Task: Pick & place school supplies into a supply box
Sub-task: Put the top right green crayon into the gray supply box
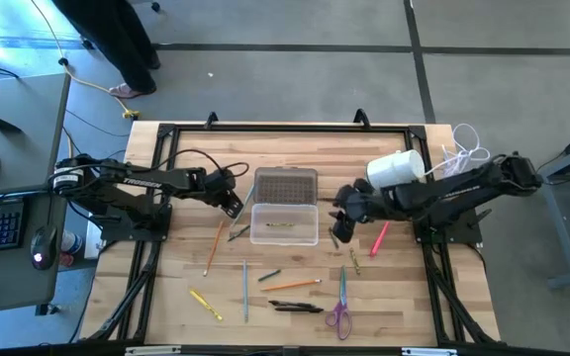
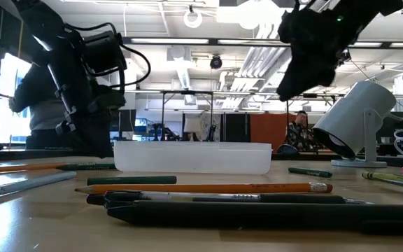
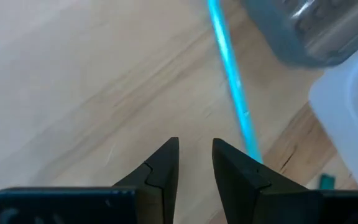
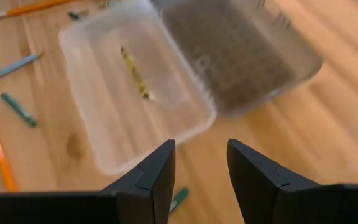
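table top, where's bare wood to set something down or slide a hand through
Bare wood lies along the far edge of the table behind the open supply box, and in the near right corner beyond the purple scissors. It is crowded in front of the box, where the orange pencil, the black pens and the yellow pencil lie scattered.

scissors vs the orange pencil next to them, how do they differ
The scissors have purple handles and lie roughly along the table's near-far line; the orange pencil is one slim straight stick lying crosswise. The scissors end in finger loops at the near end, while the orange pencil is uniform, with an eraser tip seen in the low view. Both lie flat on the table, outside the clear box.
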You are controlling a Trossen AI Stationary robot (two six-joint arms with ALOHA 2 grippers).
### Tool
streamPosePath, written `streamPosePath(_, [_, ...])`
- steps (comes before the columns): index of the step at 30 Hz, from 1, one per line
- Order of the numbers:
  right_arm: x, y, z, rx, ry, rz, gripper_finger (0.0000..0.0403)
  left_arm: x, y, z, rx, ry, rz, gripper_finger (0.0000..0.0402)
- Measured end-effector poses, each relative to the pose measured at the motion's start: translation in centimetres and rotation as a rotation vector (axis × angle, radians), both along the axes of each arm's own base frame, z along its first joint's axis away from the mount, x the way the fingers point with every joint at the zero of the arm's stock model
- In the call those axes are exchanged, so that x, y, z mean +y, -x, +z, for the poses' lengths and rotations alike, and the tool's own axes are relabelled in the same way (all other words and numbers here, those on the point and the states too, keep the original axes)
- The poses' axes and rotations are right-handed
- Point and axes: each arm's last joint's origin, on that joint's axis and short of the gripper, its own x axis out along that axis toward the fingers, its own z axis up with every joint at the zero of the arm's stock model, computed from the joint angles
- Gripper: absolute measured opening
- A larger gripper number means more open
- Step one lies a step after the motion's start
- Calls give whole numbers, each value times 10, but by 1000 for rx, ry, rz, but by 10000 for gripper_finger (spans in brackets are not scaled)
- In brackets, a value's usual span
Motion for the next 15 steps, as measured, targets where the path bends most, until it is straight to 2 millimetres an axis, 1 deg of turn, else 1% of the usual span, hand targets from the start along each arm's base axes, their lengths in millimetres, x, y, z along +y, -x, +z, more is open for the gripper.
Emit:
streamPosePath(2, [6, -1, -7, 34, -22, -10, 134, 0, -1, 1, -15, -5, 0, 134])
streamPosePath(5, [13, -7, -26, 121, -31, 5, 134, 1, -2, 1, -24, -8, 0, 134])
streamPosePath(9, [12, -18, -49, 204, -56, -22, 134, 1, -3, 2, -36, -11, -1, 134])
streamPosePath(12, [13, -25, -57, 235, -120, -51, 134, 1, -5, 3, -56, -3, -9, 134])
streamPosePath(15, [16, -29, -64, 257, -142, -49, 134, 0, -5, 3, -69, 13, -21, 134])
